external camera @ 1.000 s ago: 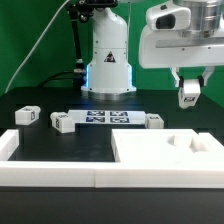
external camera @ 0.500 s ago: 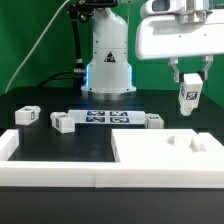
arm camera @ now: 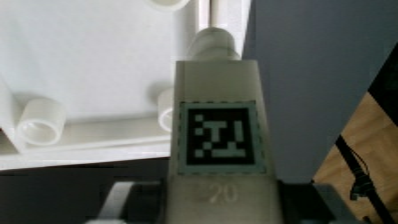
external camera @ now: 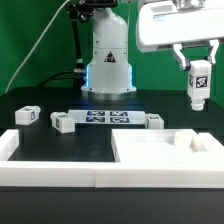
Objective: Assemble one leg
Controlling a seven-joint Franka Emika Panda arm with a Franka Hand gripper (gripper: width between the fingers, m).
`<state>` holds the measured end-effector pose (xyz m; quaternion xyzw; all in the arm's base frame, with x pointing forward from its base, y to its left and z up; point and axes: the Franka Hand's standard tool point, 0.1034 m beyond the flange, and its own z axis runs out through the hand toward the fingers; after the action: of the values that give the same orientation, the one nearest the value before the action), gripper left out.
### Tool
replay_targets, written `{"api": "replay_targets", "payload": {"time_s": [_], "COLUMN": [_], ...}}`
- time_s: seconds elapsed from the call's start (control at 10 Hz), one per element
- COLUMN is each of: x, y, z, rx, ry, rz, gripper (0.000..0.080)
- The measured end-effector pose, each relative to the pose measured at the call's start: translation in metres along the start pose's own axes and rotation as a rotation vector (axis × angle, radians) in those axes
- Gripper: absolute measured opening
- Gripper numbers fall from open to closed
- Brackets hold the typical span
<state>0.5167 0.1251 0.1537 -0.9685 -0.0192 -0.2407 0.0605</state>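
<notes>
My gripper (external camera: pixel 200 72) is shut on a small white leg (external camera: pixel 199 84) with a black-and-white tag, holding it upright in the air at the exterior view's right, well above the large white tray-like tabletop (external camera: pixel 150 148). In the wrist view the leg (arm camera: pixel 217 120) fills the middle, clamped between the two dark fingers (arm camera: pixel 306 204), with the tabletop (arm camera: pixel 89 60) and its screw posts below it. Three more legs lie on the black table: one (external camera: pixel 27 115) at the left, one (external camera: pixel 64 123) beside it, one (external camera: pixel 154 122) near the middle.
The marker board (external camera: pixel 105 119) lies flat between the loose legs. Long white border rails (external camera: pixel 50 172) run along the front. The arm's white base (external camera: pixel 108 60) stands at the back. A green wall is behind.
The gripper has risen and shifted toward the exterior view's right with the leg, which has turned from tilted to upright. The loose legs have not moved.
</notes>
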Motion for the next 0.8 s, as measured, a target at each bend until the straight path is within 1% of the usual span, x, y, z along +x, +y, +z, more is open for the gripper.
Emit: {"api": "replay_targets", "payload": {"time_s": [0.1,0.2,0.3,0.4,0.5,0.8], "x": [-0.010,-0.007,-0.003,-0.002,0.008,0.006], "y": [0.004,0.007,0.013,0.019,0.020,0.020], "z": [0.012,0.019,0.021,0.028,0.031,0.031], "rx": [-0.001,-0.005,-0.011,-0.017,-0.020,-0.020], "ry": [0.011,0.005,0.012,0.019,0.035,0.034], "rz": [-0.064,-0.104,-0.151,-0.198,-0.234,-0.225], "gripper": [0.0292,0.0292,0.0292,0.0292,0.0292,0.0292]}}
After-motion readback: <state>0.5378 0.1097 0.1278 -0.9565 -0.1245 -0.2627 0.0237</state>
